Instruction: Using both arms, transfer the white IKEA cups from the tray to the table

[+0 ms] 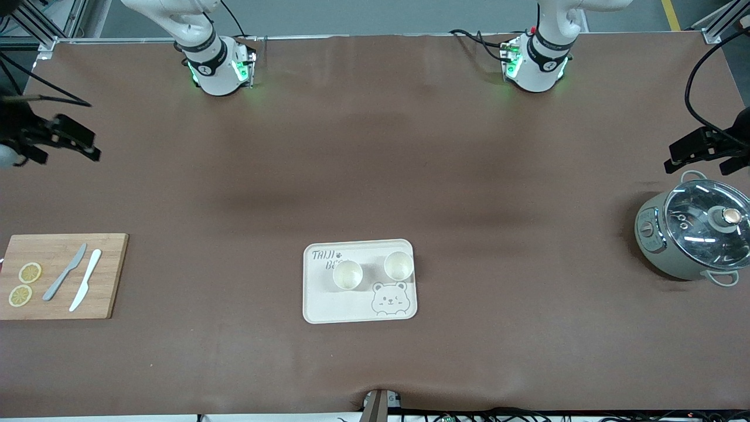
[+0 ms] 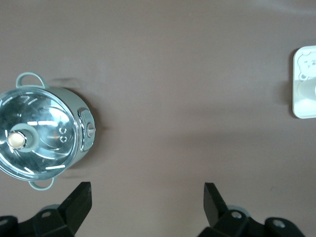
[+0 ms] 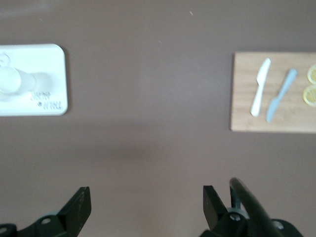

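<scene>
Two grippers: both spread wide, both empty, both waiting up in the air well apart from the tray.
Left gripper (image 2: 147, 207): fingers fully parted, nothing between them; hung over bare cloth beside the electric pot (image 1: 694, 233) at the left arm's end of the table (image 1: 375, 146).
Right gripper (image 3: 146, 210): fingers equally wide, nothing held; hung over bare cloth near the wooden cutting board (image 1: 61, 276) at the right arm's end.
Cutting board load: grey knife (image 1: 65, 272), white knife (image 1: 85, 279), two lemon slices (image 1: 24, 284).
Tray (image 1: 328, 308): flat on the table midway between the two arm ends, near the front camera.
White IKEA cups: both upright on the tray, side by side, not touching.
Cup toward the left arm's end (image 1: 399, 265): by the tray's rim, closer to the left gripper.
Cup toward the right arm's end (image 1: 347, 274): slightly nearer the front camera, closer to the right gripper.
Key relation: each cup lay inward toward the table's middle from its own gripper, so judged one cup per arm, no crossing needed.
Progress: judged not yet begun.
</scene>
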Robot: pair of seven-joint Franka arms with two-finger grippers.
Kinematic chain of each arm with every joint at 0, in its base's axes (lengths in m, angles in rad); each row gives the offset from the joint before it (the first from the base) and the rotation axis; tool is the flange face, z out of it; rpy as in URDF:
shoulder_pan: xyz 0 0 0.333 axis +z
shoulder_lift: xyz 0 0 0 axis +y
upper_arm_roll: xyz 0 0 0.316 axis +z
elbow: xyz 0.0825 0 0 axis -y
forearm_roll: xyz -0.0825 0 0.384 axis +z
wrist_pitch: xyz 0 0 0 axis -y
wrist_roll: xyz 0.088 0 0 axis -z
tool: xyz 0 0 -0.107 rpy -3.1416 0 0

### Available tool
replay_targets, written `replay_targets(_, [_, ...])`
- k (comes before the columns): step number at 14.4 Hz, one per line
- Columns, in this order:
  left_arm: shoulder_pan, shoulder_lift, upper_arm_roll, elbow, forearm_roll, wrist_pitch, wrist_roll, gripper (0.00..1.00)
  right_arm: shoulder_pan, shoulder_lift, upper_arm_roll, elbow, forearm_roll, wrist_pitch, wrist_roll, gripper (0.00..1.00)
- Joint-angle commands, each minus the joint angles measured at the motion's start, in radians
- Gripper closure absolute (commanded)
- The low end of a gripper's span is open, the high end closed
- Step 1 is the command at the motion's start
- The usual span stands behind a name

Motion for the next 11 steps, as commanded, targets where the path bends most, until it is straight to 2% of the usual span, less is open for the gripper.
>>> replay_targets(1, [0.001, 0.009, -0.003, -0.013, 0.026, -0.011, 0.000, 0.00, 0.054, 0.097, -0.002, 0.022, 0.038, 0.098, 0.037, 0.00])
replay_targets(5, [-0.014, 0.057, -0.008, -0.019, 0.026, 0.003, -0.001, 0.00, 0.166, 0.273, -0.002, 0.051, 0.036, 0.284, 0.152, 0.00])
replay_targets(7, [-0.026, 0.085, -0.018, -0.019, 0.024, 0.023, -0.039, 0.00, 0.229, 0.365, -0.002, 0.063, 0.035, 0.374, 0.280, 0.00])
replay_targets(9, [-0.042, 0.117, -0.024, -0.019, 0.015, 0.047, -0.081, 0.00, 0.293, 0.429, -0.005, 0.073, 0.024, 0.472, 0.321, 0.00])
replay_targets(11, [-0.057, 0.146, -0.031, -0.019, 0.010, 0.076, -0.121, 0.00, 0.308, 0.476, -0.006, 0.074, 0.027, 0.523, 0.336, 0.00])
